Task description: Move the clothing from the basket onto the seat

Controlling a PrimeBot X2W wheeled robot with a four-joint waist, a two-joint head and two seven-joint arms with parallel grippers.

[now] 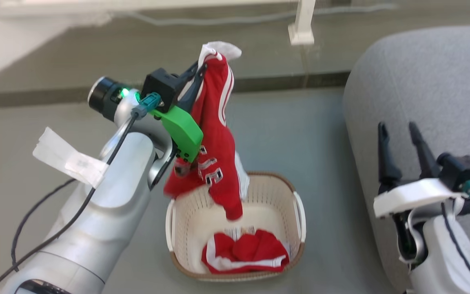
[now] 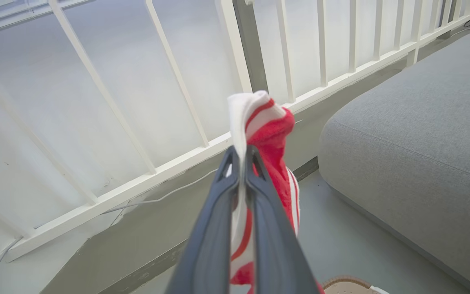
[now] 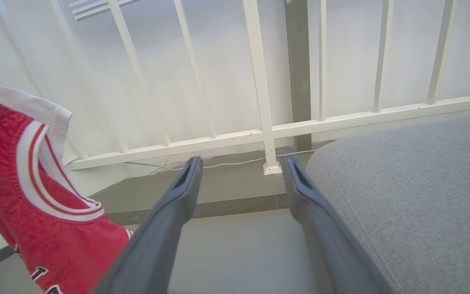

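Observation:
My left gripper [image 1: 200, 69] is shut on the white-trimmed edge of a red lettered garment [image 1: 214, 134], which hangs down with its lower end dangling into the basket [image 1: 298, 212]. In the left wrist view the left gripper [image 2: 241, 153] pinches the red and white garment [image 2: 269, 130] between its fingers. A second red garment [image 1: 245, 251] lies crumpled on the basket's floor. My right gripper [image 1: 398, 128] stands open with nothing in it, over the edge of the grey seat [image 1: 431, 81]. The right wrist view has the right gripper [image 3: 241, 163] with its fingers apart, the hanging garment [image 3: 35, 196] at left and the seat [image 3: 414, 196] at right.
The basket stands on a grey floor [image 1: 292, 130] just left of the seat. A white railing [image 2: 178, 163] and a cable [image 3: 235, 163] run along the far side, with a white post foot [image 1: 301, 34] near the seat's far corner.

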